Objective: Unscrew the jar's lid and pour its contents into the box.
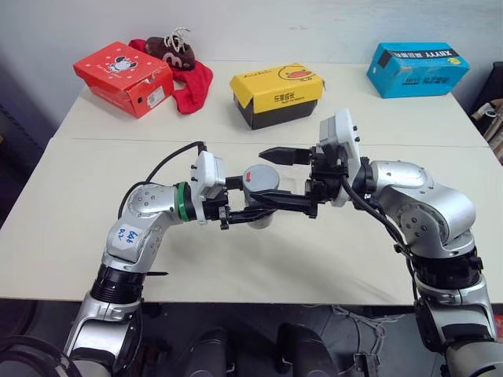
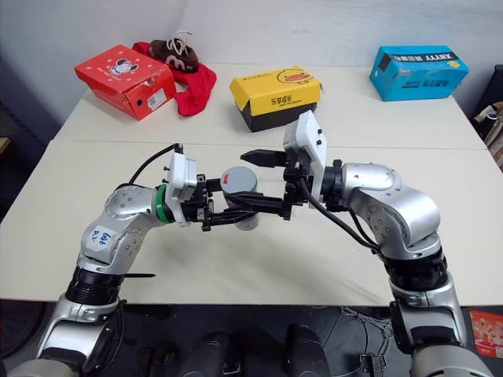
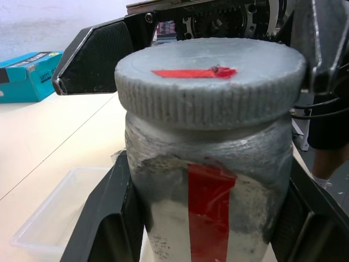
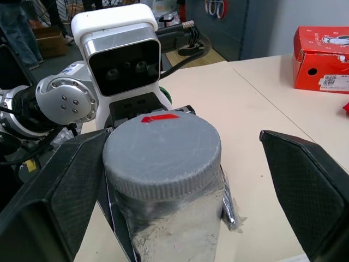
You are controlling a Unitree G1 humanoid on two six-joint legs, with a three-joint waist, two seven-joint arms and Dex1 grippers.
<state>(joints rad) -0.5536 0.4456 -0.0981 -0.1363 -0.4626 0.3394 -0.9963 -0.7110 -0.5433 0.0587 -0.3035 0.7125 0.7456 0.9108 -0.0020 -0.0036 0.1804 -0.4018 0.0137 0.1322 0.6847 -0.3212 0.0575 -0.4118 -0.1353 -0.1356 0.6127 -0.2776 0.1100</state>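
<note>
The jar point(image 3: 212, 180), a clear cylinder with a red label strip, is held upright above the table with my left gripper point(image 1: 253, 203) shut on its body. Its grey lid point(image 1: 261, 177), marked with red on top, sits on the jar. My right gripper point(image 4: 182, 136) is open. It reaches in from the opposite side, with one finger point(image 4: 49, 191) on each side of the lid and a gap between them and the lid. I cannot make out the contents through the cloudy wall. The box point(image 3: 32, 234), a shallow clear tray, lies on the table below the jar.
Along the far side of the table stand a red shoebox point(image 1: 124, 76), a yellow-lidded black box point(image 1: 277, 96) and a blue box point(image 1: 416, 68). A red cloth point(image 1: 195, 85) with a brown shoe point(image 1: 173, 49) on it lies beside the shoebox.
</note>
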